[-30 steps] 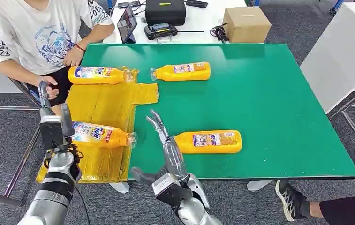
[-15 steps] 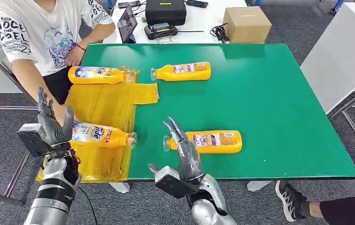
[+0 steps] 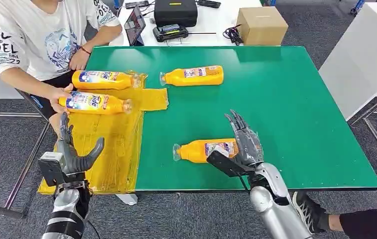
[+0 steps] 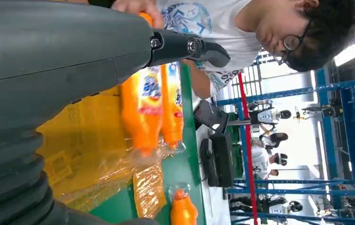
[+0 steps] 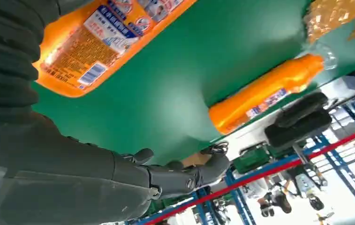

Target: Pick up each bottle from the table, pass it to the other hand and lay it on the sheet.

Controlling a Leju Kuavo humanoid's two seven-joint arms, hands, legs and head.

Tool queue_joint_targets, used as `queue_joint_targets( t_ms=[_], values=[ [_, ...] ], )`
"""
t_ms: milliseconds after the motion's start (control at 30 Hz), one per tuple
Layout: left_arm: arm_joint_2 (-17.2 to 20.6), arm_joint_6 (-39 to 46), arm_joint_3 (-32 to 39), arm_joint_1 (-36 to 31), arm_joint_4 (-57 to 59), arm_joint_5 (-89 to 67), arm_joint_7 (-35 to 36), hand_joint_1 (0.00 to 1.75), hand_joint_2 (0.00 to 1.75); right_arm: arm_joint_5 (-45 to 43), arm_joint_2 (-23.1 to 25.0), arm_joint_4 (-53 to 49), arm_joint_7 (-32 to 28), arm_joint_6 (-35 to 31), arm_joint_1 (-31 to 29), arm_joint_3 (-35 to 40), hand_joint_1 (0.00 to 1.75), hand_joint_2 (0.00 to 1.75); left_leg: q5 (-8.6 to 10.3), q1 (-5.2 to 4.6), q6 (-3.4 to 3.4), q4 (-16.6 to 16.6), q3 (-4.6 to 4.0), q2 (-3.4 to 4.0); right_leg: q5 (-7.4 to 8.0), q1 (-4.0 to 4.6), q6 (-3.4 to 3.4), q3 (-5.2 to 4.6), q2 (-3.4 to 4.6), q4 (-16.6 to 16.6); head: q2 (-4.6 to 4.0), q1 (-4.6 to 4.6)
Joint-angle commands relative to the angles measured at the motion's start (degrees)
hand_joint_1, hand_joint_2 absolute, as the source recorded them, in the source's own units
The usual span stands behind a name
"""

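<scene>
Green surface [image 3: 286, 99] lies under the right hand [image 3: 243, 142], whose fingers [image 3: 237, 123] are spread and empty over the label end of the nearest bottle [image 3: 201, 150]. Closing there could roll it away. Off to the left side, the left hand [image 3: 74, 154] is open beside the yellow sheet [image 3: 111, 149], where a person's hand [image 3: 59, 93] moving another bottle [image 3: 94, 102] risks collision.

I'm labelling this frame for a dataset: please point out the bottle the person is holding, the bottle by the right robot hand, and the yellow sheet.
Bottle the person holds [image 3: 92, 102]: head view, on its label.
Bottle by the right robot hand [image 3: 196, 151]: head view, on its orange body.
Yellow sheet [image 3: 114, 149]: head view, on a bare part.
</scene>
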Motion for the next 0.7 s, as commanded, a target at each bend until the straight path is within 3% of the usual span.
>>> queue_joint_targets(
  t_ms=[33,367,700],
  values=[
    [0.0,-0.1,-1.1,-1.0,5.0,-3.8,-0.8,0.0,1.75,-2.3,-4.1,11.5,3.1,6.1,-7.7,1.7,0.0,1.75,-0.04,0.03,-0.05,0.0,0.18,0.08,-0.01,0.02,-0.07,0.18,0.05,-0.1,0.0,-0.02],
    [-0.3,-2.7,-2.8,-2.4,6.0,-3.5,1.2,0.0,1.75,-7.0,-5.9,22.6,2.6,14.2,-12.8,6.8,0.0,1.75,-0.11,0.05,-0.09,0.0,0.22,0.1,-0.06,0.05,-0.13,0.26,0.08,-0.1,0.0,-0.02],
    [-0.7,-2.6,-4.4,-3.7,7.7,-3.6,1.3,0.0,1.75,-9.1,-6.3,27.1,2.3,16.4,-15.8,10.0,0.0,1.75,-0.05,0.05,-0.07,0.0,0.14,0.0,-0.04,0.06,-0.09,0.17,-0.02,-0.1,0.0,-0.02]
  ],
)
